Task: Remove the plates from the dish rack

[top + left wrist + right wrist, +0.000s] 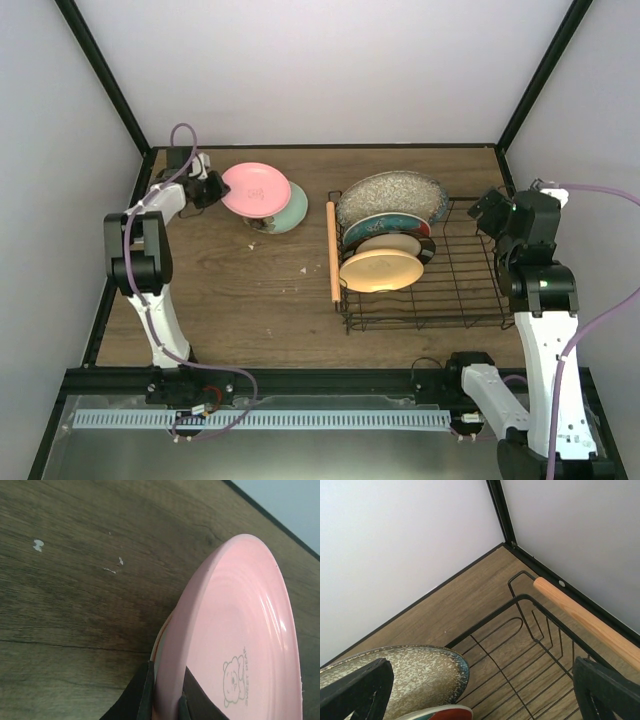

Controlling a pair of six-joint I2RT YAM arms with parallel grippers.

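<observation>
The black wire dish rack (pixel 470 290) stands right of centre. In it lean the large grey speckled plate (pixel 392 196), the red plate with teal (pixel 385 226), the cream plate with dark rim (pixel 400 245) and the orange-yellow plate (pixel 381 270). My left gripper (pixel 212 187) is shut on the rim of the pink plate (pixel 255 188), which it holds over the pale green plate (pixel 292 210) at the back left. In the left wrist view the pink plate (pixel 240 645) fills the right side. My right gripper (pixel 492 212) is open at the rack's back right corner, to the right of the speckled plate (pixel 405 680).
The rack's wooden handles run along its left side (pixel 332 250) and its right side (pixel 585 617). The enclosure's black frame and white walls close the back and sides. Bare wooden table (pixel 250 290) lies in front of the pink plate.
</observation>
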